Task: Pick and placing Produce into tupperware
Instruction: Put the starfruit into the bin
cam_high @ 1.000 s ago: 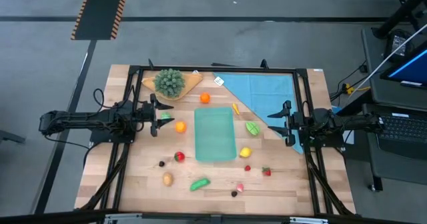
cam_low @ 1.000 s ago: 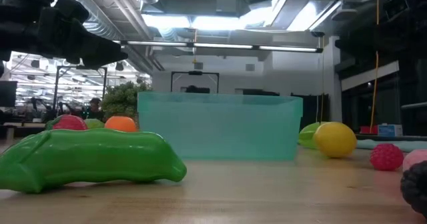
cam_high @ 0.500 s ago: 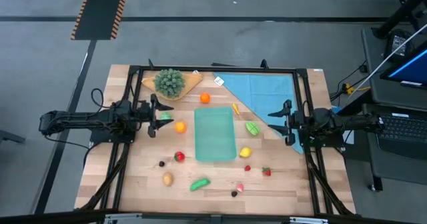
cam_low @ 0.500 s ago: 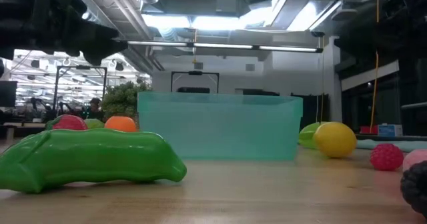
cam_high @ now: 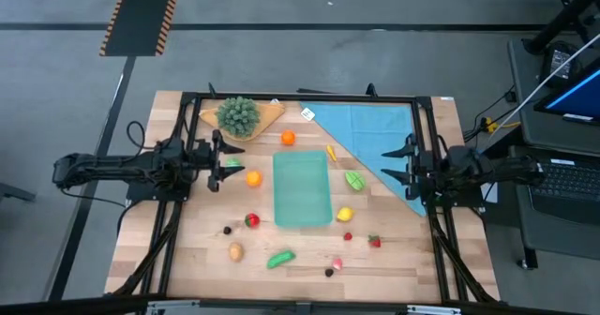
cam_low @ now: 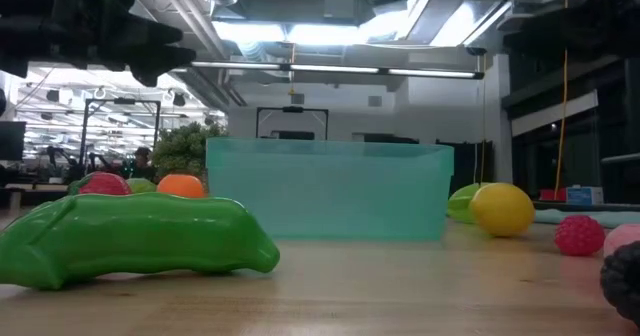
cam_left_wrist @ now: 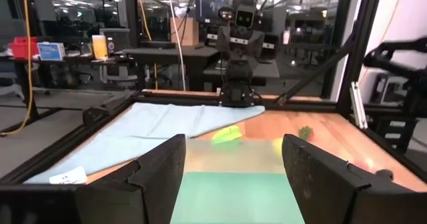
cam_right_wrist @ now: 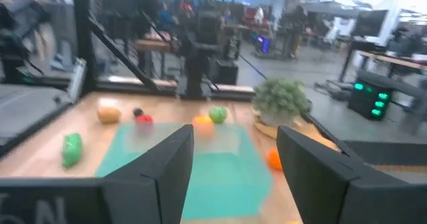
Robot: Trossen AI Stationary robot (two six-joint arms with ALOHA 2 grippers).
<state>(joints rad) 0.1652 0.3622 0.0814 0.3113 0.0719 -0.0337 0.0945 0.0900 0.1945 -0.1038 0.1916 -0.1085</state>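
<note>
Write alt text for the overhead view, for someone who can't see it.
An empty teal tupperware sits mid-table with toy produce scattered around it. The left pincer and right pincer hover open on either side, holding nothing.

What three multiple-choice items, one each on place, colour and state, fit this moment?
1. Where does the leafy bunch sit?
A. on the wooden board
B. in the container
C. on the blue cloth

2. What colour is the pea pod near the table's front edge?
A. red
B. green
C. yellow

3. What is in the container?
A. a lemon
B. nothing
C. a pea pod

Answers:
1 A, the high view shows the bunch on the board at the far left corner.
2 B, it is green in the high and low views.
3 B, its bare teal floor shows from above; every fruit lies outside.
</note>
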